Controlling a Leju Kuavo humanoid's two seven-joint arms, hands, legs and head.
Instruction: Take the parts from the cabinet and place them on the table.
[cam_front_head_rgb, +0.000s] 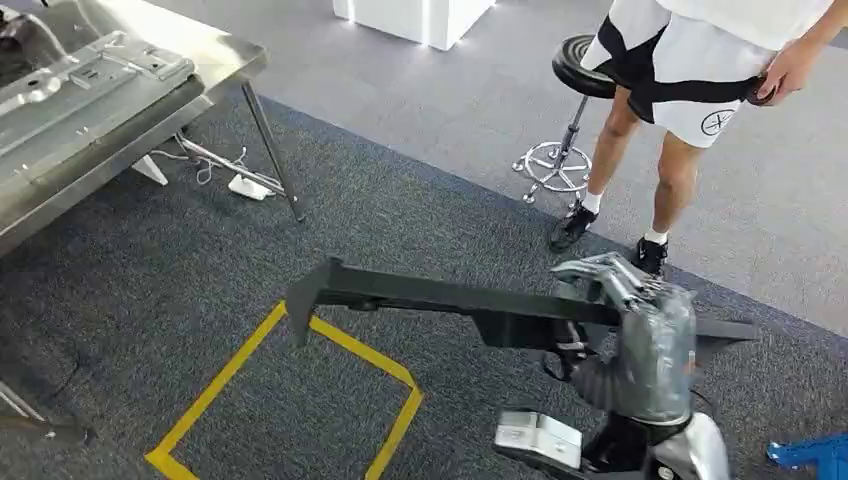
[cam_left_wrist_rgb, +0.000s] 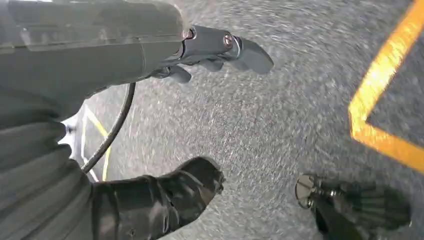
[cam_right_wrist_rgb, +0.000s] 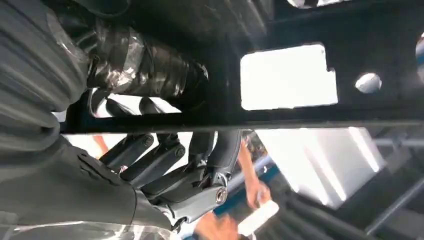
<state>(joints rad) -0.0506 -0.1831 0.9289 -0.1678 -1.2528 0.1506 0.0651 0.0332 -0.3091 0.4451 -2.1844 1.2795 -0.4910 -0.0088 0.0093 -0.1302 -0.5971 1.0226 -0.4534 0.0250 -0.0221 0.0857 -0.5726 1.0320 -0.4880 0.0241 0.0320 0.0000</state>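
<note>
A long black metal part (cam_front_head_rgb: 430, 295) with a bent-down left end hangs level over the dark carpet. My right hand (cam_front_head_rgb: 640, 320) grips it near its right end. In the right wrist view the fingers (cam_right_wrist_rgb: 165, 165) curl around a bar of the black part (cam_right_wrist_rgb: 280, 122), which has cut-out windows. My left hand (cam_left_wrist_rgb: 165, 55) hangs above the carpet, its fingers and thumb apart and holding nothing. The steel table (cam_front_head_rgb: 215, 50) stands at the far left and carries a large grey sheet-metal part (cam_front_head_rgb: 80, 95).
A yellow tape square (cam_front_head_rgb: 230, 370) marks the carpet below the part. A person (cam_front_head_rgb: 690, 60) stands at the far right beside a black stool (cam_front_head_rgb: 580, 65). Cables and a white power strip (cam_front_head_rgb: 248, 186) lie under the table. A blue object (cam_front_head_rgb: 810, 452) sits at the bottom right.
</note>
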